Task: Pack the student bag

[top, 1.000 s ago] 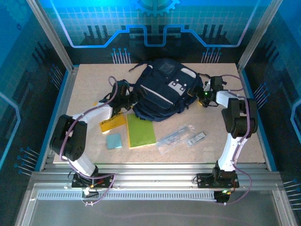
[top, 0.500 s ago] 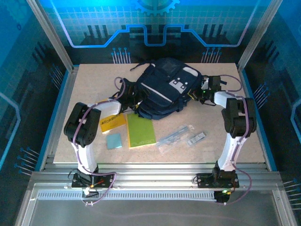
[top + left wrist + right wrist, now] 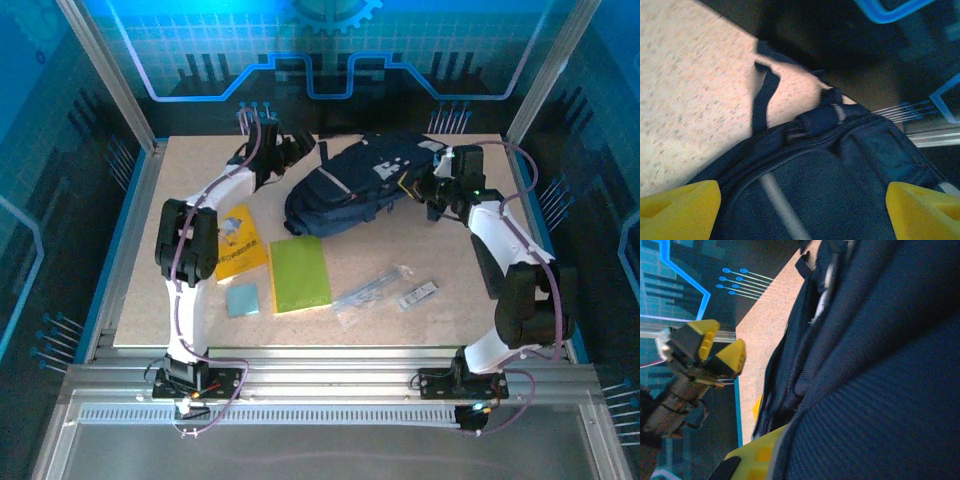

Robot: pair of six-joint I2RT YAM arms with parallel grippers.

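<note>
The student bag (image 3: 358,180), dark navy with thin grey stripes, stands tilted at the back of the table. In the left wrist view its striped panel (image 3: 805,200) and a black strap (image 3: 762,97) lie under my left gripper (image 3: 293,150). That gripper is open, its yellow fingertips (image 3: 677,207) wide apart, just off the bag's left end. My right gripper (image 3: 432,190) is at the bag's right end, shut on the fabric. There, one yellow finger (image 3: 752,457) shows under the cloth (image 3: 880,390) and the other is hidden.
In front of the bag lie a yellow booklet (image 3: 238,245), a green notebook (image 3: 299,275), a small light-blue square (image 3: 241,298), a clear plastic packet (image 3: 372,289) and a small wrapped item (image 3: 418,295). The enclosure's posts and back wall stand close behind both grippers.
The bag has gone from lying flat at the back of the table to tilted up at its right end. My left gripper moved straight back, off the bag. The right arm stretched out with it.
</note>
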